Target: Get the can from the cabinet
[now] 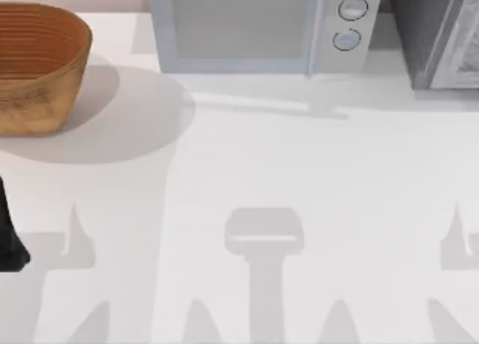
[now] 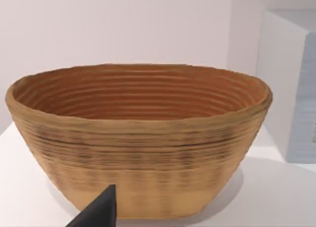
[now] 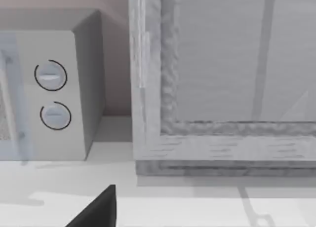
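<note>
I am counting one woven tan wicker basket sitting at the far left of the white tabletop, one pale grey box-shaped microwave standing at the back middle, and one grey cabinet standing at the back right corner. The microwave is carrying two round dials, one above the other on its right panel, and its door is sitting closed.

My left arm is showing as a dark shape at the left edge of the tabletop, nearer to me than the basket and apart from it. In the left wrist view the basket is standing upright just ahead of the camera with nothing lying in its ribbed interior, and one dark fingertip of the left pincer is poking in before it, touching nothing; I cannot tell how far the pincer is spread.

In the right wrist view the cabinet's pale framed front is facing the camera beside the microwave, and one dark fingertip of the right pincer is hanging over the tabletop, touching nothing; its spread I cannot tell either.

I cannot tell where the can is sitting.
</note>
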Robot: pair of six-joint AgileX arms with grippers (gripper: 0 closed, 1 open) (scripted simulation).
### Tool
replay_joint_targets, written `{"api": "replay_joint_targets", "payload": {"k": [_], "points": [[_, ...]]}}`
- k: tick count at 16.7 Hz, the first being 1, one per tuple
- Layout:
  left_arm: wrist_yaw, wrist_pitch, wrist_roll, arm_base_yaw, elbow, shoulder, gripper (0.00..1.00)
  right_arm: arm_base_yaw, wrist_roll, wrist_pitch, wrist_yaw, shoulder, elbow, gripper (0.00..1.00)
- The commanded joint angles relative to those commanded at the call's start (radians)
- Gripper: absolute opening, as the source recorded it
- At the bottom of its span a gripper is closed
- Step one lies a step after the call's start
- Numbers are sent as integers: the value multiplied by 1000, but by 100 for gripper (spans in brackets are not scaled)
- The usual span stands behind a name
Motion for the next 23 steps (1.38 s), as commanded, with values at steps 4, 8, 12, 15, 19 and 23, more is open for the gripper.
{"api": "replay_joint_targets", "payload": {"k": [4, 8, 12, 15, 19, 23], "points": [[0, 0, 0, 0, 0, 0, 100, 4, 1, -9, 6, 31, 32, 100], [0, 0, 0, 0, 0, 0, 100, 28, 3, -58, 31, 196, 224, 100], [0, 0, 0, 0, 0, 0, 100, 65, 6, -139, 69, 455, 561, 100], [0, 0, 0, 0, 0, 0, 100, 95, 9, -211, 102, 678, 861, 100], [0, 0, 0, 0, 0, 0, 100, 134, 11, -306, 144, 968, 1254, 100], [0, 0, 0, 0, 0, 0, 100, 165, 14, -377, 177, 1195, 1566, 100]]}}
